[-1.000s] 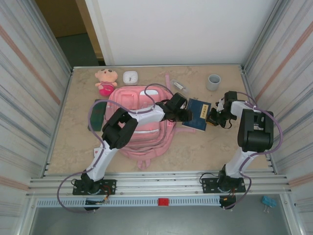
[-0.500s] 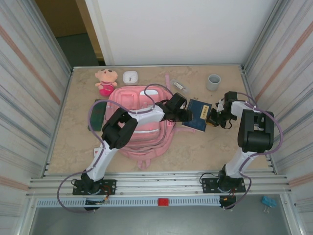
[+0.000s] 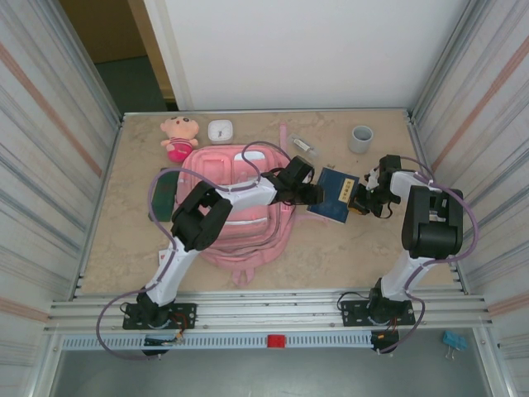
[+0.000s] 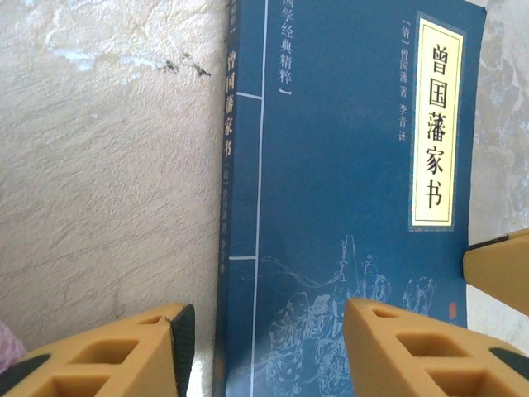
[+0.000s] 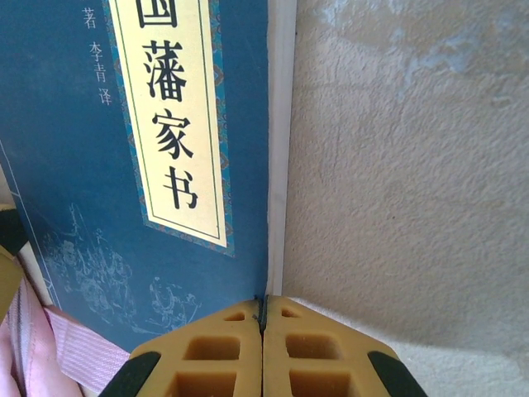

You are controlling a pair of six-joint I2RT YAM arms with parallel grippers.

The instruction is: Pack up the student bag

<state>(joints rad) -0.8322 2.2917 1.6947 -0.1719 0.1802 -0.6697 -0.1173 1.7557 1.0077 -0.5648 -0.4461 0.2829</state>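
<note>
— So, where does the student bag (image 3: pixel 240 217) lie?
— Flat on the tabletop (image 3: pixel 132 240), left of the middle, white-trimmed pockets up. The left arm reaches across it.
— What is next to it?
— A blue book (image 3: pixel 335 193) just beside its right edge, cover up, with a yellow title label. In the right wrist view one corner of the book lies over a pink strap (image 5: pixel 78 349).
— And the left claw?
— The left claw (image 4: pixel 264 351) sits at the book's spine side with its jaws apart: one finger over bare tabletop, the other over the cover, the spine between them. It grips nothing.
— The right one?
— The right claw (image 5: pixel 263 335) is at the opposite side, closed and empty, fingers pressed together, tips right at the page edge near a corner. I cannot tell whether they touch it.
— Anything further out?
— Along the far edge, a pink plush doll (image 3: pixel 178 136) at the left, a small white square object (image 3: pixel 220 130) just beside it, and a grey cup (image 3: pixel 360 138) toward the right. A dark green flat thing (image 3: pixel 165 192) lies just left of the bag.
</note>
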